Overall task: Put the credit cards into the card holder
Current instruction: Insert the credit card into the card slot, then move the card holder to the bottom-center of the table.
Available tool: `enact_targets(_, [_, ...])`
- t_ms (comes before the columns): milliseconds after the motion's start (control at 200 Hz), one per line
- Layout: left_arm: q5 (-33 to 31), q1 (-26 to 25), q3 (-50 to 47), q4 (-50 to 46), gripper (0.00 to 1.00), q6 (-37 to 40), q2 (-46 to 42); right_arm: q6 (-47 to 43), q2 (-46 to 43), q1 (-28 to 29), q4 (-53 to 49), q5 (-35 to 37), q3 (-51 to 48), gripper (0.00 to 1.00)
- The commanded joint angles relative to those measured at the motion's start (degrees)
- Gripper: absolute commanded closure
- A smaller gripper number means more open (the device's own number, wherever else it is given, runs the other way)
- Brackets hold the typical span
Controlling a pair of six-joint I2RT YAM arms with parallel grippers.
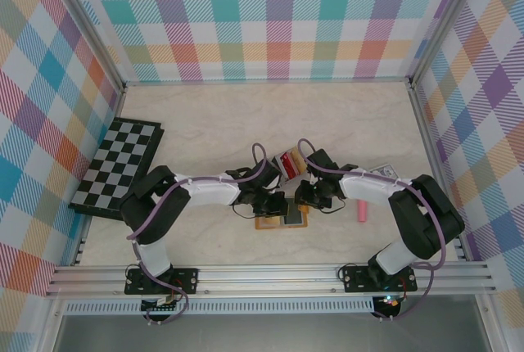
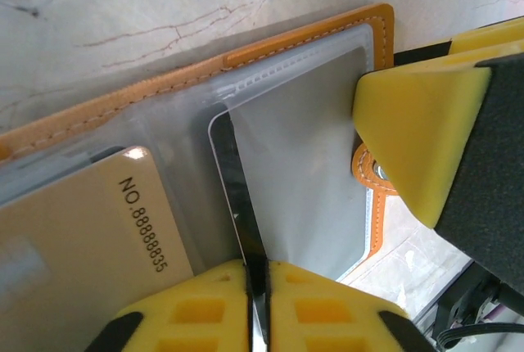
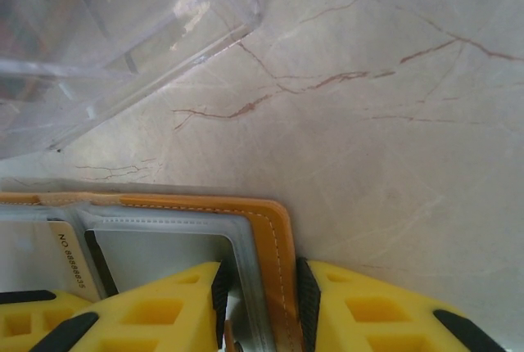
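Your left gripper [image 2: 256, 278]: fingers [image 2: 196, 311] are clamped on the near edge of a dark card [image 2: 233, 180]. The card's far end looks tucked into a clear sleeve of the card holder [image 2: 303, 37].

Your right gripper [image 3: 262, 286]: fingers [image 3: 164, 295] are pinched on the holder's orange rim, one pad on each side. In the left wrist view one of its yellow fingers sits just beside that sleeve.

A beige card [image 2: 74, 245] printed NO.88888835 is already in the neighbouring sleeve.

The holder lies open and flat on the marble table [image 3: 393, 123], between your two arms and near the front edge. A clear box [image 3: 123, 41] sits just behind it. There's a pink cylinder [image 1: 361, 211] to the right, and a chessboard [image 1: 119, 164] well off to the left.
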Motion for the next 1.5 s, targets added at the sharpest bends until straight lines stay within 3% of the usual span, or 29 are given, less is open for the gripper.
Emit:
enact_targets(0, [-0.72, -1.53, 0.55, -0.23, 0.84, 0.98, -0.21, 0.47, -0.16, 0.59, -5.93, 1.49, -1.6, 0.68])
enact_targets(400, [-6.46, -1.27, -2.89, -1.14, 0.82, 0.87, -6.1, -4.77, -2.19, 0.62, -19.99, 14.08, 3.08, 0.64])
enact_targets(615, [-7.81, -0.39, -2.71, -1.58, 0.79, 1.04, -6.97, -5.3, -5.29, 0.59, -21.24, 11.43, 3.87, 0.6])
enact_targets(785, [-12.47, 0.79, -1.88, -5.29, 0.72, 2.65, -9.55, -3.65, -7.76, 0.6, -22.41, 8.01, 4.98, 0.43])
enact_targets(950, [-16.46, 2.33, -2.55, -6.61, 0.7, 1.95, -11.88, -0.45, -6.35, 0.76, -22.42, 5.57, 3.5, 0.37])
enact_targets(1060, [-19.29, 3.04, -3.71, -6.5, 0.69, 0.77, -14.1, -0.48, -4.62, 1.17, -20.11, 2.58, 2.65, 0.39])
enact_targets(1285, [-23.36, 5.39, -6.23, -6.65, 0.68, -0.95, -18.45, -4.63, -0.02, 2.76, -14.24, -2.54, 5.45, 0.57])
enact_targets(1500, [-25.2, 7.77, -7.96, -9.58, 0.67, -2.21, -21.69, -10.63, 5.06, 4.45, -11.08, -2.8, 9.8, 0.6])
